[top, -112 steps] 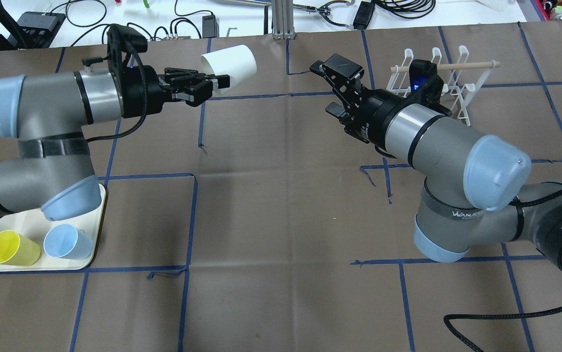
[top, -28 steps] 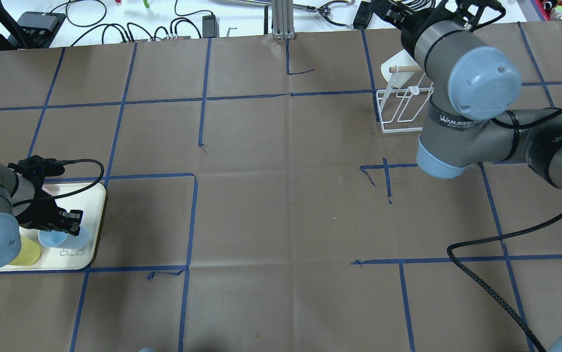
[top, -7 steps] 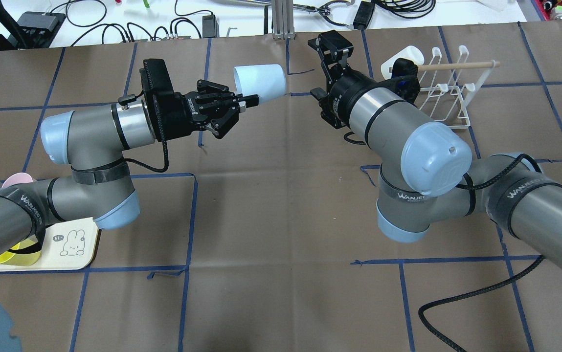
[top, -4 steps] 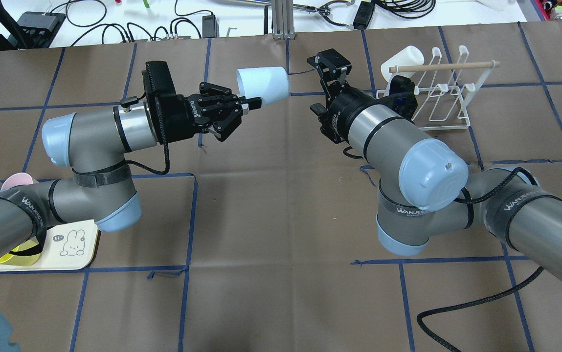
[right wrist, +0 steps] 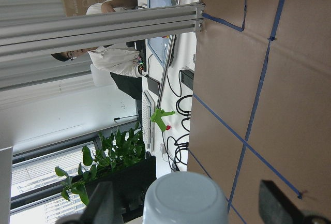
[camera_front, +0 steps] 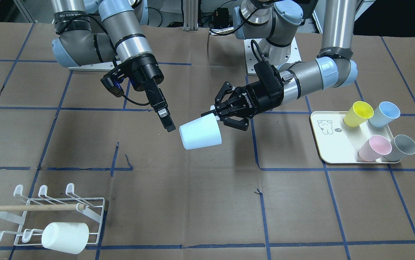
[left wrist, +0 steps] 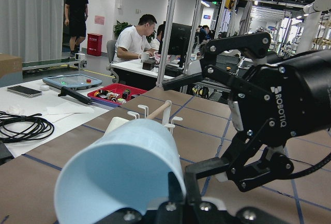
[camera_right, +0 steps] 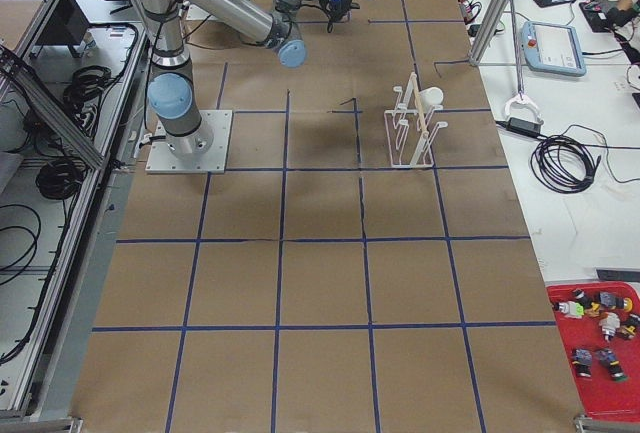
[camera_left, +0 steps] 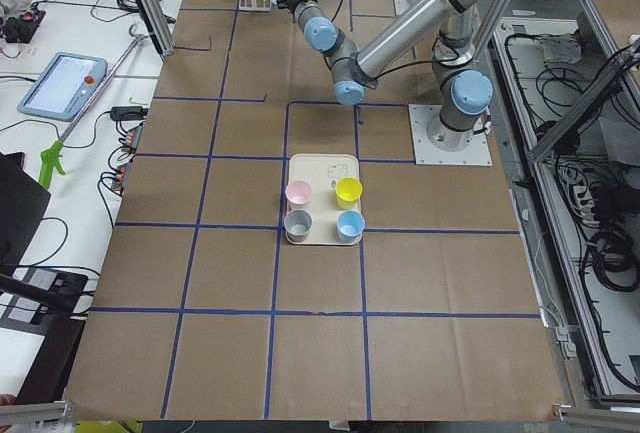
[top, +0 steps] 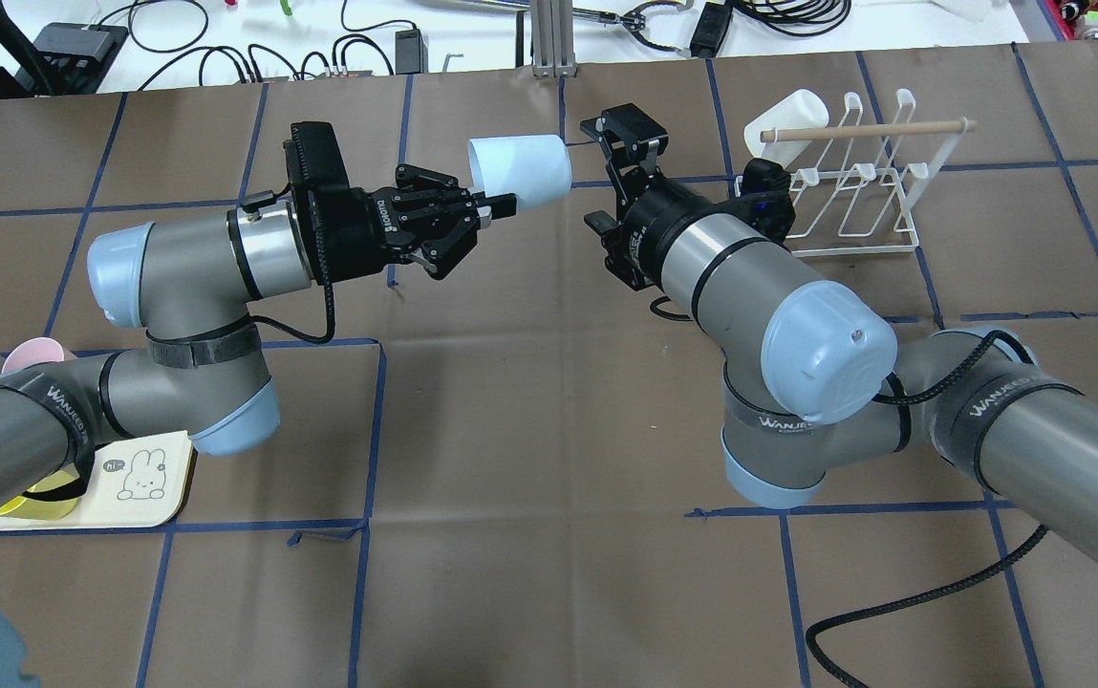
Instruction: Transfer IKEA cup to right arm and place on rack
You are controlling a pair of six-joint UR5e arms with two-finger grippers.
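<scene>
One pale-blue plastic cup (top: 520, 170) mid-air, rim in the clenched left gripper (top: 501, 203), spread-open right gripper (top: 598, 174) at its base.

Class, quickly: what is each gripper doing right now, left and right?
Left gripper: closed on the pale blue cup.
Right gripper: open, holding nothing.

brown-papered table (top: 549, 430), blue tape grid (camera_front: 290, 169) | rack (camera_front: 30, 207): far right | tray (camera_front: 333, 144): near left
</scene>
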